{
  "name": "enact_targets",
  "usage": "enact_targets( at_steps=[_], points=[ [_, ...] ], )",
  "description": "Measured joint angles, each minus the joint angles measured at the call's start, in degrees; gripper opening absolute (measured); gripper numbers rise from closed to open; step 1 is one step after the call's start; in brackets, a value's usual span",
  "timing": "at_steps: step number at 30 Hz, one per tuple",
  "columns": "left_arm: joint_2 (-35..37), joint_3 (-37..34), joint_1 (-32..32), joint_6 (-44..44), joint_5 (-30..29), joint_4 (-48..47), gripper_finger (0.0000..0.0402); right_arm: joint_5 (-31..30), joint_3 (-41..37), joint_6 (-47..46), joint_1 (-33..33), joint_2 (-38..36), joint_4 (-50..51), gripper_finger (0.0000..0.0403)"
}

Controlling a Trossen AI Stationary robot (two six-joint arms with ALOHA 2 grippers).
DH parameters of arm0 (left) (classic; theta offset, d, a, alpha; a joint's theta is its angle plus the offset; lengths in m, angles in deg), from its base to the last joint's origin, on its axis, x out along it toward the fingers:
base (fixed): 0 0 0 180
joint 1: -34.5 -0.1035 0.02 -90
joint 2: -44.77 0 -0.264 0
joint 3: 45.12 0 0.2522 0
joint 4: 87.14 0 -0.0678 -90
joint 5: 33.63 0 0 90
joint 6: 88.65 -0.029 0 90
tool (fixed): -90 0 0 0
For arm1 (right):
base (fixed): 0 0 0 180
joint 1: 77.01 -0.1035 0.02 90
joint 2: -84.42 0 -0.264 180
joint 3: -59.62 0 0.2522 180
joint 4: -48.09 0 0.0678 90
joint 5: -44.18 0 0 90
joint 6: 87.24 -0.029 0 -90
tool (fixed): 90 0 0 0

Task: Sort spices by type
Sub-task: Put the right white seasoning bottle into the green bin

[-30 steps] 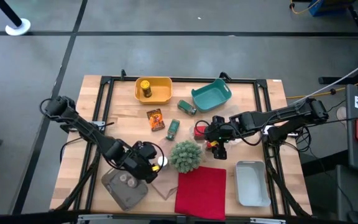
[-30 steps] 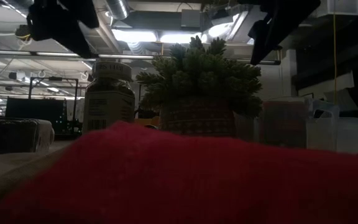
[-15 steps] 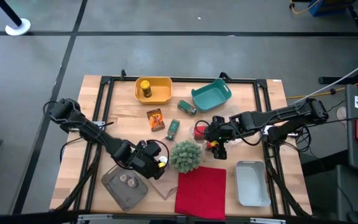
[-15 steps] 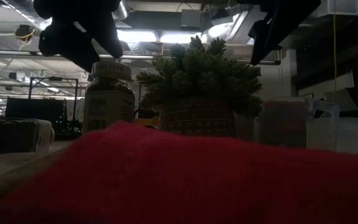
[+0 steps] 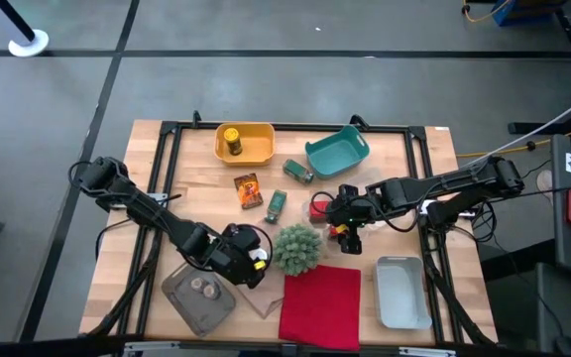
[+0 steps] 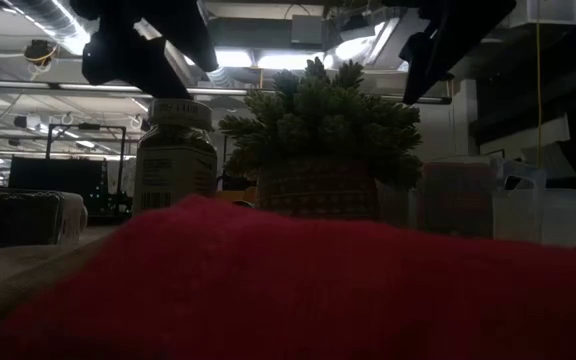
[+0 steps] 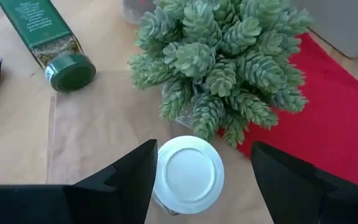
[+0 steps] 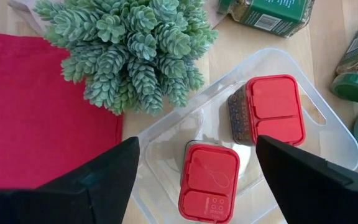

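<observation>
A white-capped clear jar stands upright on its base on the table next to the spiky plant ball; the low view shows the jar too. My left gripper hovers above the jar, open, a finger on either side of the cap, touching nothing; the high view shows the left gripper there. My right gripper is open above a clear tray holding two red tins. Two green jars lie on their sides. A foil packet lies flat.
A yellow jar stands in a yellow bin. A teal bin sits at the far edge. A grey tray holds small brown discs. A red cloth and a white bin lie near the front.
My left gripper has moved slightly toward the table's right, staying near the white-capped jar next to the plant. The jar has stayed put.
</observation>
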Motion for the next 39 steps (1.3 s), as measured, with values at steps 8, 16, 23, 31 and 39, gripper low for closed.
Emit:
enact_targets(
  at_steps=[8, 16, 23, 31, 39],
  points=[
    [0.0, 0.0, 0.1, -5.3, 0.5, 0.1, 0.0241, 0.0, 0.0, 0.0, 0.0, 0.0, 0.0, 0.0324],
    [0.0, 0.0, -0.3, -7.7, 0.6, 0.3, 0.0241, 0.0, 0.0, 0.0, 0.0, 0.0, 0.0, 0.0324],
    [0.0, 0.0, -0.6, -15.0, 0.6, 0.1, 0.0253, 0.0, 0.0, 0.0, 0.0, 0.0, 0.0, 0.0324],
    [0.0, 0.0, -0.3, -17.4, 0.6, 0.1, 0.0275, 0.0, 0.0, 0.0, 0.0, 0.0, 0.0, 0.0324],
    [-3.1, 0.0, -0.3, -20.8, 0.8, 0.1, 0.0287, 0.0, 0.0, 0.0, 0.0, 0.0, 0.0, 0.0324]
  ],
)
